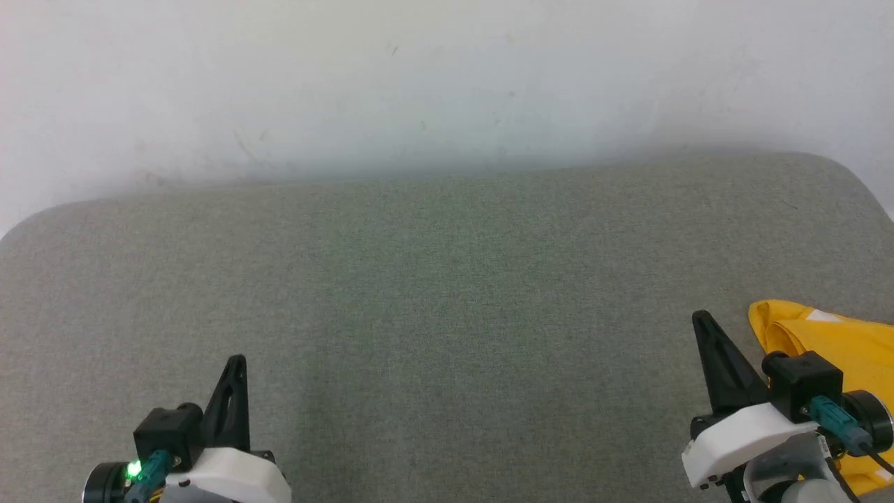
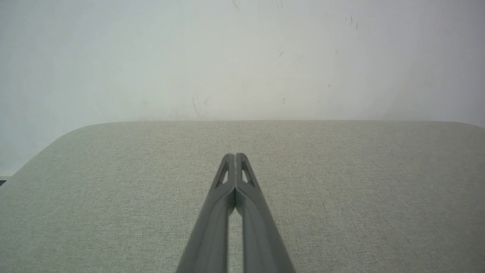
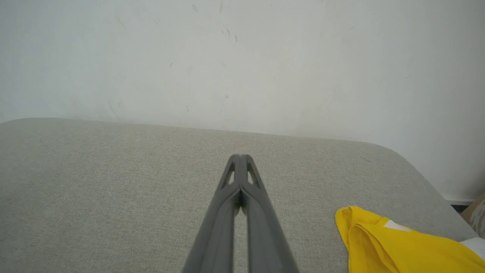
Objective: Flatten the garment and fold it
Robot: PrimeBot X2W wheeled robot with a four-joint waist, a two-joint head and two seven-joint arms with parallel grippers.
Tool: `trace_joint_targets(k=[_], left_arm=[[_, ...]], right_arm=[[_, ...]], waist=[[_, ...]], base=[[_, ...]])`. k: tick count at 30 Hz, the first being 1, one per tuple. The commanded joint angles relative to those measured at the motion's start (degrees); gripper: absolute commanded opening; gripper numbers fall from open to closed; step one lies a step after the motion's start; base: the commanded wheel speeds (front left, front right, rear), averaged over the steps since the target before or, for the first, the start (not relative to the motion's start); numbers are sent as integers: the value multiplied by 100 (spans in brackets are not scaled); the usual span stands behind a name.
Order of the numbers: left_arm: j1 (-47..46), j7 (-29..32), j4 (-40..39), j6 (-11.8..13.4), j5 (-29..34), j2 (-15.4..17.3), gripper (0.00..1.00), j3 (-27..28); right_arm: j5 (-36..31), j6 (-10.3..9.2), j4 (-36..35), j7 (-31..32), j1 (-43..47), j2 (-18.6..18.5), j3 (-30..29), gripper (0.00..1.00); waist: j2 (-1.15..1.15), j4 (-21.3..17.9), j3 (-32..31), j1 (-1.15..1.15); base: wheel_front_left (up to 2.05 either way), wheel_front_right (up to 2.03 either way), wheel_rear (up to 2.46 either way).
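Observation:
The garment (image 1: 838,349), a bright yellow T-shirt with a white patch, lies bunched at the right edge of the grey padded surface (image 1: 447,279); it also sits low right in the right wrist view as the garment (image 3: 398,246). My right gripper (image 1: 698,318) is shut and empty, just left of the cloth and apart from it, fingertips together as the right gripper (image 3: 240,156) shows. My left gripper (image 1: 237,360) rests at the lower left, shut with nothing held, its tips meeting over bare fabric in the left wrist view (image 2: 235,154).
A white wall (image 1: 447,84) rises directly behind the padded surface. The surface has rounded far corners (image 1: 852,175). Bare grey fabric stretches between the two grippers and towards the wall.

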Motion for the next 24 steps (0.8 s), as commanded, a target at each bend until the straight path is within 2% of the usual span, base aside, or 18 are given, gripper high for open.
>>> trace_joint_targets(k=[1, 24], left_arm=[[-104, 27, -39, 39, 63, -27, 0, -28], [-258, 295, -151, 83, 305, -117, 0, -155]], right_arm=[[-49, -4, -29, 25, -56, 16, -2, 0], [-150, -5, -43, 128, -106, 21, 3, 0]], waist=[[0, 0, 0, 0], [0, 8, -8, 0]], base=[[0, 0, 0], [0, 0, 0]])
